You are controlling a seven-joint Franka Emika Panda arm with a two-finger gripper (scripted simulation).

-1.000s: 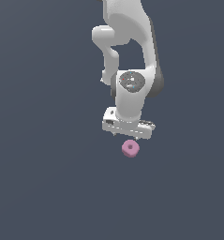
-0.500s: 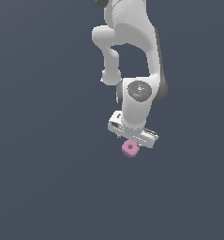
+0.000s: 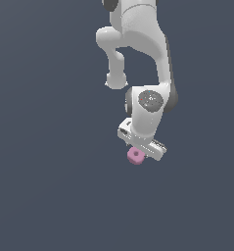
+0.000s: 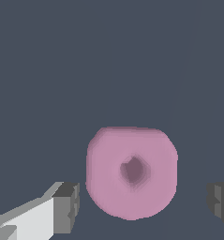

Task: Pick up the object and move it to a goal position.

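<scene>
The object is a small pink doughnut-like ring [image 3: 135,155] lying flat on the dark grey surface. It also shows in the wrist view [image 4: 131,172], with its central hole facing the camera. My white gripper [image 3: 140,152] is low over the ring, and its body hides part of the ring in the exterior view. In the wrist view the gripper [image 4: 144,204] is open: one fingertip [image 4: 66,207] stands on one side of the ring and the other [image 4: 220,204] on the other side, both apart from it.
The plain dark grey surface [image 3: 50,186] runs all around the ring. The white arm [image 3: 138,44] rises above the gripper toward the top of the exterior view.
The arm has come down and shifted slightly toward the exterior view's right. The gripper now sits lower over the ring and covers part of it. The ring has not moved.
</scene>
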